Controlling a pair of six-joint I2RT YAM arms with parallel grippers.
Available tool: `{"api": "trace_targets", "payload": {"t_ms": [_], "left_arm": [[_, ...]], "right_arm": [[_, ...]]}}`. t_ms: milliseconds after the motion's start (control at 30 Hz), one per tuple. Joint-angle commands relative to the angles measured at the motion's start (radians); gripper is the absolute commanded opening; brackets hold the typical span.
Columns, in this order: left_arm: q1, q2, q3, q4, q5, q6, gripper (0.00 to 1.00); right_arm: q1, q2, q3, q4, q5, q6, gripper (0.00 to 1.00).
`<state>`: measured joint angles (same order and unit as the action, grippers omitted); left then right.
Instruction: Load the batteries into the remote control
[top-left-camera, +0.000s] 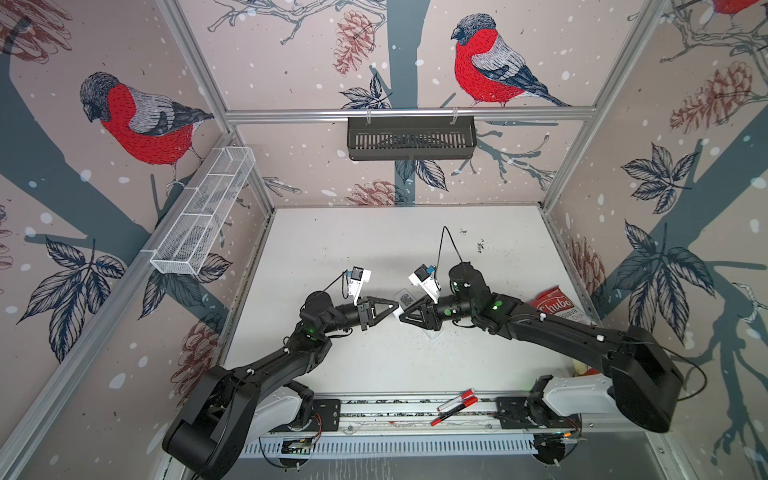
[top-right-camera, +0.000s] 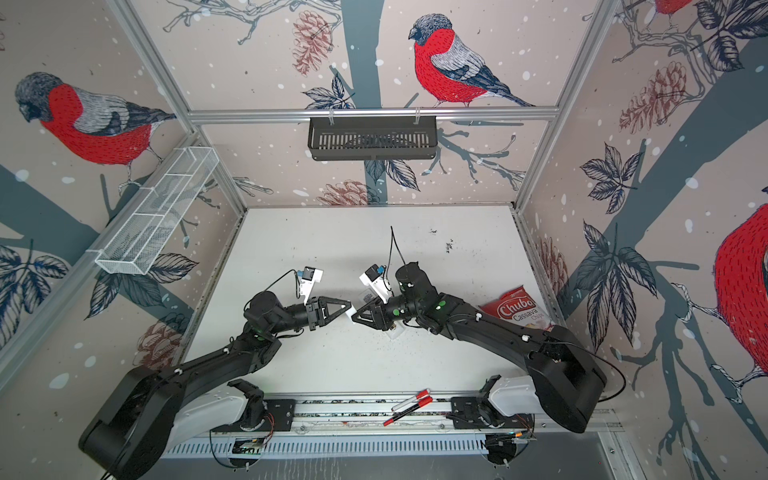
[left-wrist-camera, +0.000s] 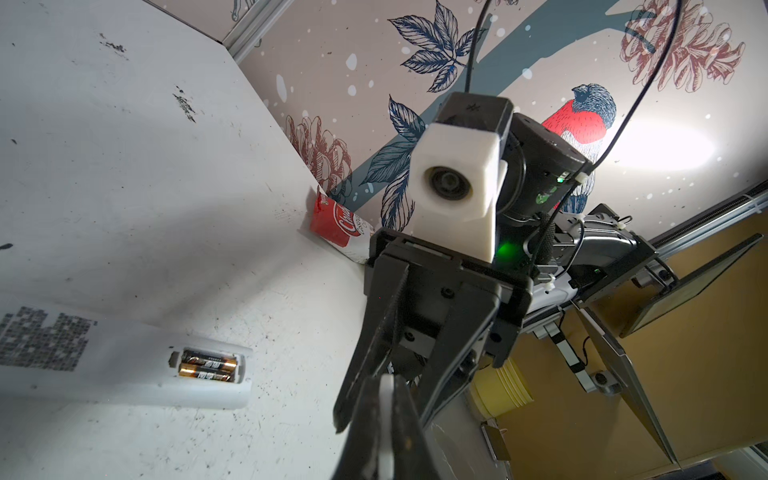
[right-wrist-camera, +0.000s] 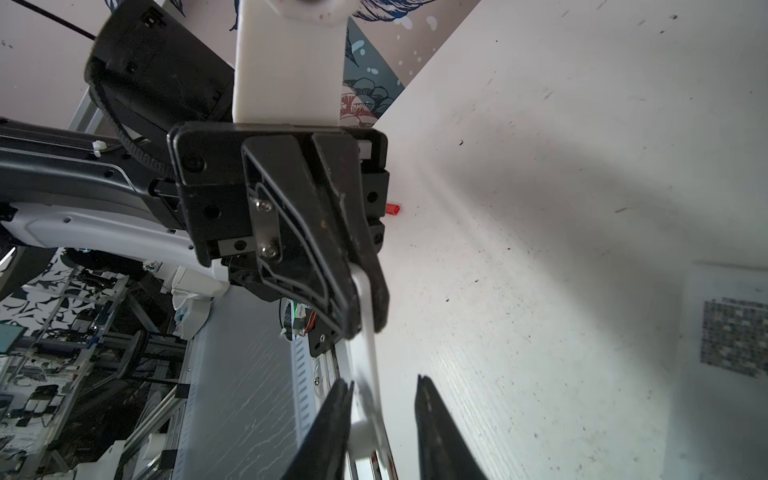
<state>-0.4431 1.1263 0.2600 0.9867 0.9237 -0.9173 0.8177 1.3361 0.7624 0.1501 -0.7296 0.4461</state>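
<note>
The remote control lay back-up on the table, and its open compartment held both batteries side by side. Just beside the remote, the two grippers met tip to tip. The left gripper was clenched on a thin white cover. The right gripper had its jaws parted around the cover's free end — one finger touched it and the other stood clear. A red chips bag lay well apart from the remote — against the wall.
</note>
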Motion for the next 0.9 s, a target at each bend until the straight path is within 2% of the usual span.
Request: {"api": "trace_targets", "payload": {"t_ms": [0,100,200,233,300,333,367,400,467,633,733,867], "left_arm": [[-0.004,0.002,0.002,0.056,0.026,-0.002,0.0],[-0.002,-0.001,0.004,0.043,0.02,0.005,0.0],[-0.003,-0.012,0.011,-0.005,0.006,0.026,0.22],[-0.002,-0.022,0.017,-0.036,-0.003,0.04,0.38],[-0.002,-0.047,0.031,-0.104,-0.027,0.07,0.61],[0.004,-0.066,0.04,-0.152,-0.044,0.09,0.83],[0.01,-0.086,0.05,-0.197,-0.067,0.108,0.94],[0.022,-0.111,0.059,-0.251,-0.094,0.128,0.97],[0.059,-0.159,0.07,-0.339,-0.127,0.152,0.97],[0.193,-0.24,0.07,-0.517,-0.142,0.19,0.97],[0.223,-0.268,0.058,-0.577,-0.17,0.189,0.97],[0.23,-0.283,0.035,-0.624,-0.23,0.185,0.97]], "right_arm": [[0.0,0.011,-0.003,0.065,-0.022,0.034,0.25],[-0.006,0.018,-0.005,0.069,-0.023,0.049,0.22],[-0.009,0.016,-0.004,0.051,0.004,0.047,0.18],[-0.008,0.012,-0.004,0.039,0.02,0.04,0.17],[-0.004,0.009,0.0,0.006,0.064,0.025,0.15],[0.002,0.007,0.002,-0.014,0.088,0.012,0.14],[0.011,0.007,0.006,-0.037,0.125,-0.001,0.14],[0.026,0.006,0.01,-0.058,0.162,-0.016,0.13],[0.054,0.008,0.011,-0.08,0.214,-0.027,0.12],[0.103,0.036,-0.018,-0.063,0.293,-0.011,0.11],[0.155,0.065,-0.008,-0.099,0.396,-0.017,0.12],[0.189,0.111,0.011,-0.125,0.475,0.005,0.12]]}}
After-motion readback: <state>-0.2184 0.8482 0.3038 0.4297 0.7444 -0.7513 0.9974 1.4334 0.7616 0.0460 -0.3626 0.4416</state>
